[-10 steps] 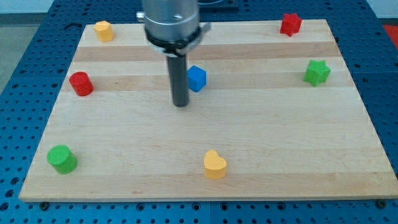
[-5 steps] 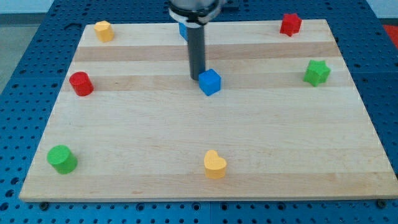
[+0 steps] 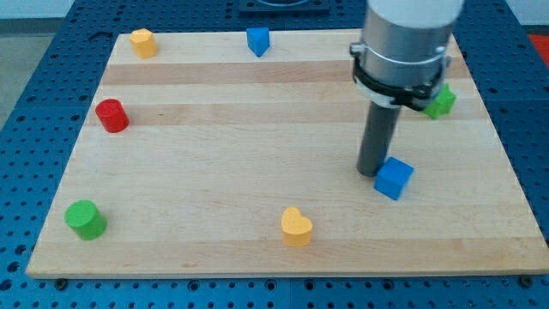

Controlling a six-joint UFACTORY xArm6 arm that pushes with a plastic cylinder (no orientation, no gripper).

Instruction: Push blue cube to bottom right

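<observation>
Board (image 3: 214,197): pale wooden top, taking up most of the view, serving as landmark for all entries below. Arm (image 3: 405,39): grey cylindrical housing over the board's right upper part, hiding whatever lies behind it there. Rod (image 3: 377,137): dark, straight, upright, descending from the housing; no jaws to open or shut, only a plain end. My tip (image 3: 370,172): down at the board's surface, right of the board's centre, touching or just beside the blue cube on its upper-left side; judged so placed because a shove from that side drives the cube toward the board's bottom right corner. Blue cube (image 3: 393,178): in the board's right half, a little below mid-height, turned slightly askew; judged partway along, the bottom right corner not yet reached. Yellow heart (image 3: 296,227): near the board's bottom edge, about midway across, well apart from the cube's likely path. Green cylinder (image 3: 86,220): bottom left corner. Red cylinder (image 3: 111,115): left edge, upper half. Green block (image 3: 443,102): right edge, upper half, partly hidden by the arm, shape not clear. Yellow block (image 3: 142,41): top left corner, shape uncertain. Blue block (image 3: 257,39): top edge, near middle, wedge-like, a second blue piece and not the task's.
</observation>
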